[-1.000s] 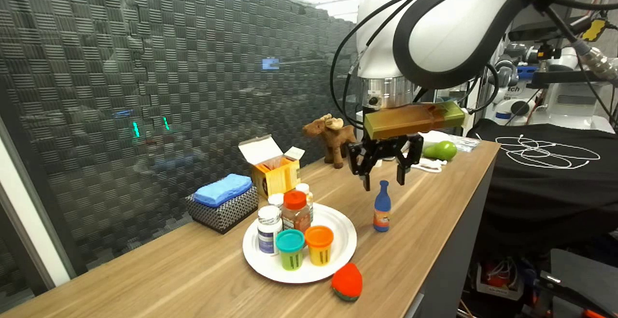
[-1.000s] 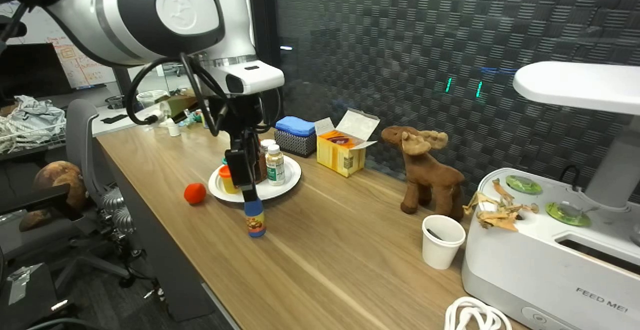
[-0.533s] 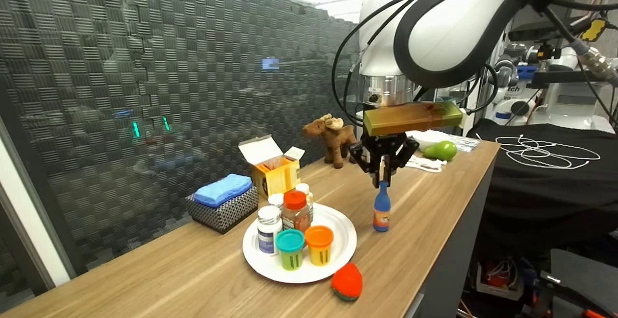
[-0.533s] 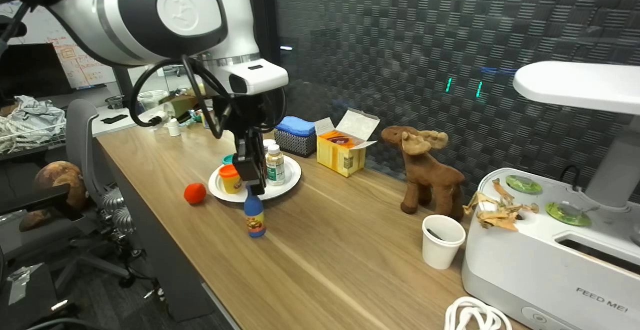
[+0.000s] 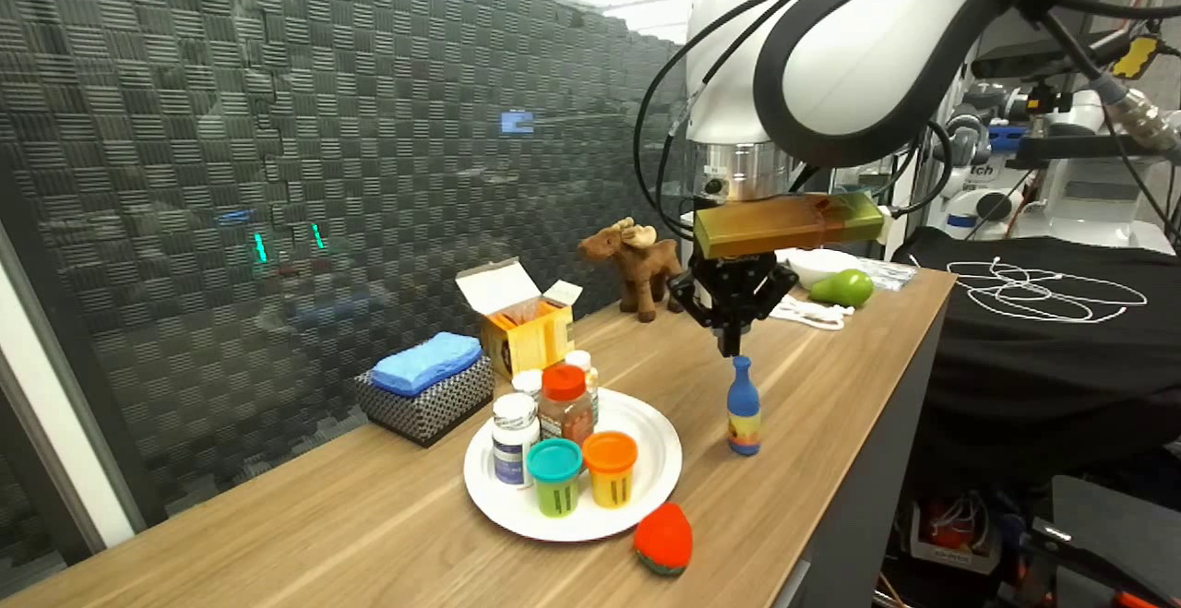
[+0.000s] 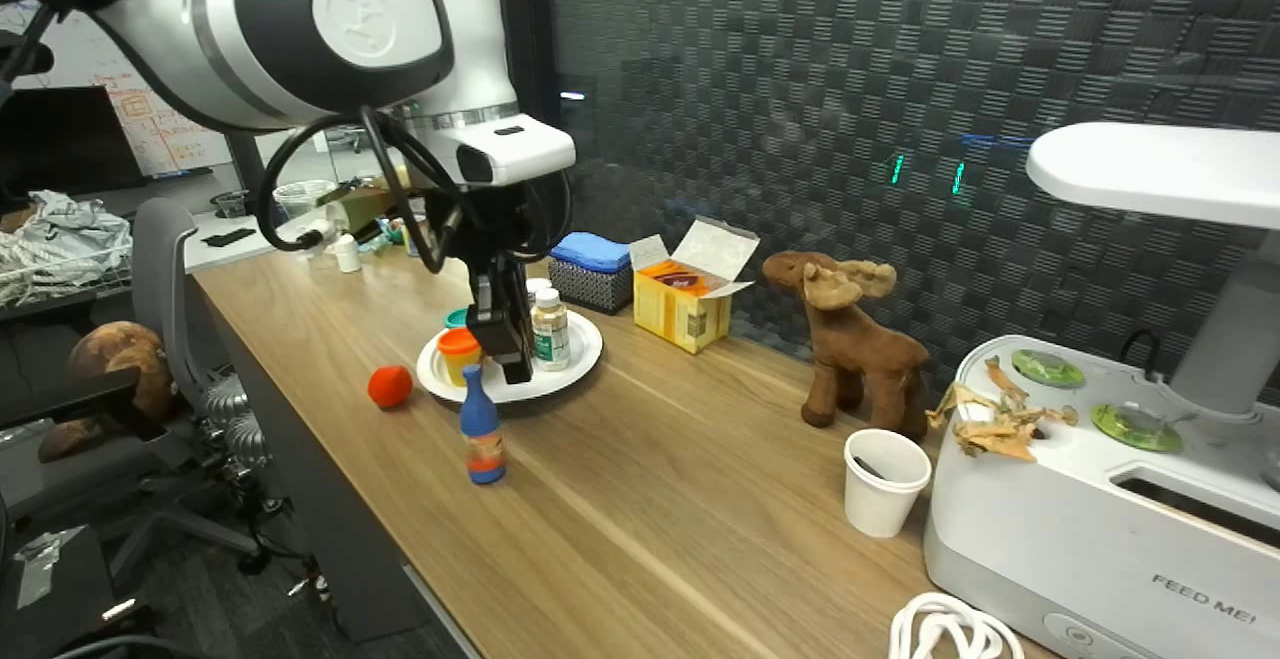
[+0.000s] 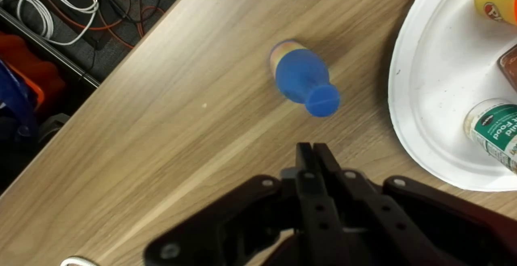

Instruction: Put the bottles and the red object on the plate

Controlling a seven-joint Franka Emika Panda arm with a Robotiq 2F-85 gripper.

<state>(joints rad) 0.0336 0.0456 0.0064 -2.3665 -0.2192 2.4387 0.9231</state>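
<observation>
Wrist view, blue bottle [image 7: 303, 77] just beyond closed hand [image 7: 312, 146], apart

The blue bottle [image 5: 744, 405] is banded yellow and orange; near the edge of the white plate [image 5: 657, 451], one jar [image 5: 555, 481] is teal-lidded green; the red object [image 5: 664, 536] ends in dark green.

The gripper [image 7: 313, 149], spread wide a second ago and nearly together half a second ago, now has its jaws meeting; the blue bottle [image 5: 743, 410] stands clear of them, shifted nearer the edge of the counter [image 6: 700, 539]; a different face of its label [image 6: 485, 447] shows in both exterior views; in an exterior view its top [image 6: 472, 376], hidden behind the jaws before, shows whole.
</observation>
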